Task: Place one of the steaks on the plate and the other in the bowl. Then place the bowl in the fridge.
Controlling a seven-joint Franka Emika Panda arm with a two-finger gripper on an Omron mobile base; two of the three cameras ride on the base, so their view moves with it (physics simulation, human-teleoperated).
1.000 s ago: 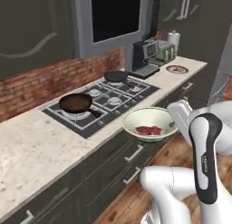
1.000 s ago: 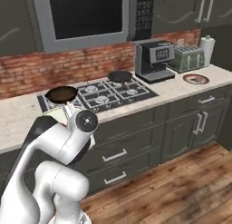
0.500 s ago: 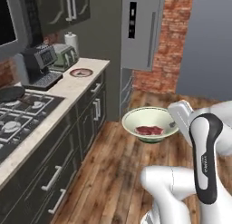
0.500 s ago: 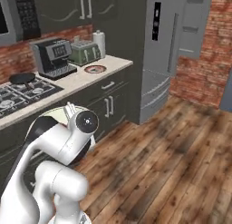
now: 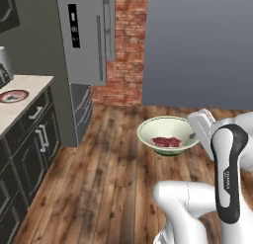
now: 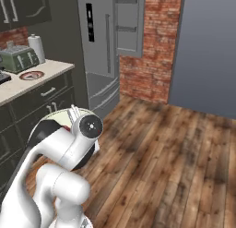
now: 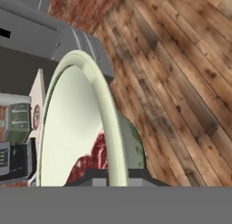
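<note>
My gripper [image 5: 193, 136] is shut on the right rim of the pale cream-green bowl [image 5: 168, 130] and holds it level above the wooden floor. One red-pink steak [image 5: 167, 142] lies in the bowl. In the hand view the bowl's rim [image 7: 106, 123] runs up from my gripper [image 7: 113, 177], with the steak [image 7: 93, 157] just inside it. The arm hides most of the bowl [image 6: 57, 115] in the right base view. The grey steel fridge [image 5: 86, 35] [image 6: 99, 42] stands ahead to the left; its right door looks swung open. The red-rimmed plate [image 5: 12, 96] [image 6: 31, 75] rests on the counter.
A pale counter [image 5: 24, 107] over dark cabinets [image 5: 34, 139] runs along the left. A toaster [image 6: 18, 58] and a paper towel roll [image 6: 34, 45] stand on it. Red brick wall [image 6: 152, 47] is beside the fridge. Wooden floor [image 6: 175, 153] stretches ahead and right.
The whole picture has swung from the stove and counter round to the fridge and floor, so the base has moved. The bowl with its steak stays in my grip as before.
</note>
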